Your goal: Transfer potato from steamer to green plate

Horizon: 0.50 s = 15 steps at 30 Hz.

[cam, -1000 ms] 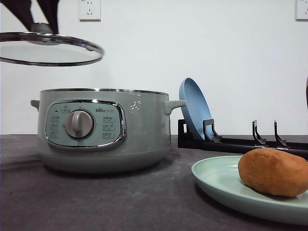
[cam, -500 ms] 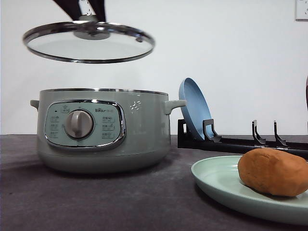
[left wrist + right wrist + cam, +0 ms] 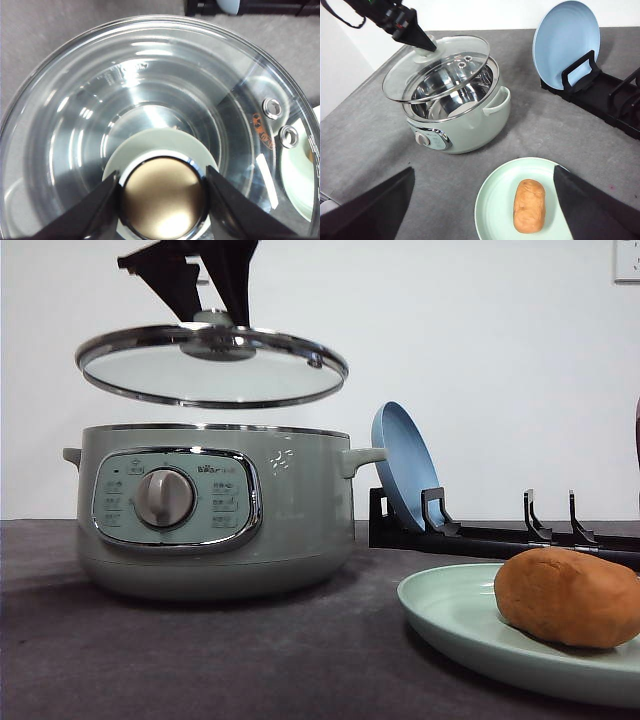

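The potato (image 3: 568,597) (image 3: 530,206) lies on the green plate (image 3: 450,615) (image 3: 495,200) at the front right. To the left stands the steamer (image 3: 215,510) (image 3: 465,125), its steel bowl showing bare inside in the right wrist view. Its glass lid (image 3: 210,365) (image 3: 437,67) (image 3: 165,90) hangs tilted just above the pot's rim. My left gripper (image 3: 215,315) (image 3: 162,200) (image 3: 417,40) is shut on the lid's knob. High over the plate and potato, my right gripper (image 3: 484,168) is open with nothing between its fingers.
A blue plate (image 3: 405,470) (image 3: 566,42) stands upright in a black rack (image 3: 500,535) (image 3: 600,95) behind the green plate. Bare grey tabletop (image 3: 250,660) lies in front of the steamer and between it and the plate.
My left gripper has carried the lid from the upper left rightward and down, so it now hangs over the steamer's opening. Potato and plate have not moved.
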Tool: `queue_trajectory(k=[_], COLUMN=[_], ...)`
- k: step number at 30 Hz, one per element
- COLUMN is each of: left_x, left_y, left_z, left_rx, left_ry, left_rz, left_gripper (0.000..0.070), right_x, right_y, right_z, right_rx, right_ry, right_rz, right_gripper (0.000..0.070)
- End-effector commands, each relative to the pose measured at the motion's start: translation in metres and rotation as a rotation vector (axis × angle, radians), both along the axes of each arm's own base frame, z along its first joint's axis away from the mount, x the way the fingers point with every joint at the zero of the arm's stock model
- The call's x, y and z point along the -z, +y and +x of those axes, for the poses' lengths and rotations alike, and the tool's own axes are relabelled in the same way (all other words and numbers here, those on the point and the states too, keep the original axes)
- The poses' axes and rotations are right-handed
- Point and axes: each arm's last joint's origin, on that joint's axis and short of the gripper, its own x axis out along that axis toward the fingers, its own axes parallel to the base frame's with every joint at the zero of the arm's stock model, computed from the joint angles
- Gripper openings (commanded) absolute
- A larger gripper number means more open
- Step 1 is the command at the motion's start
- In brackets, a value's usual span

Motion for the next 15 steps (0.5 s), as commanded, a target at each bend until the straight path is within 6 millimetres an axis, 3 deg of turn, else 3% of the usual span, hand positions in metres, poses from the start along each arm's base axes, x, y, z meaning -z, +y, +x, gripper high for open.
queue_trajectory(k=[1, 15], left_x=[-0.004, 0.014], left_y=[-0.004, -0.01], left_z=[0.004, 0.015], left_rx=[0.006, -0.006], left_ry=[-0.034, -0.001], left_rz=[-0.018, 0.028], left_gripper=[0.0, 0.0], right_x=[-0.005, -0.005], right_y=[-0.001, -0.001], right_z=[-0.001, -0.001], right_rx=[-0.001, 0.001], right_ry=[-0.013, -0.021], right_rz=[0.018, 0.021], right_gripper=[0.0561, 0.0561])
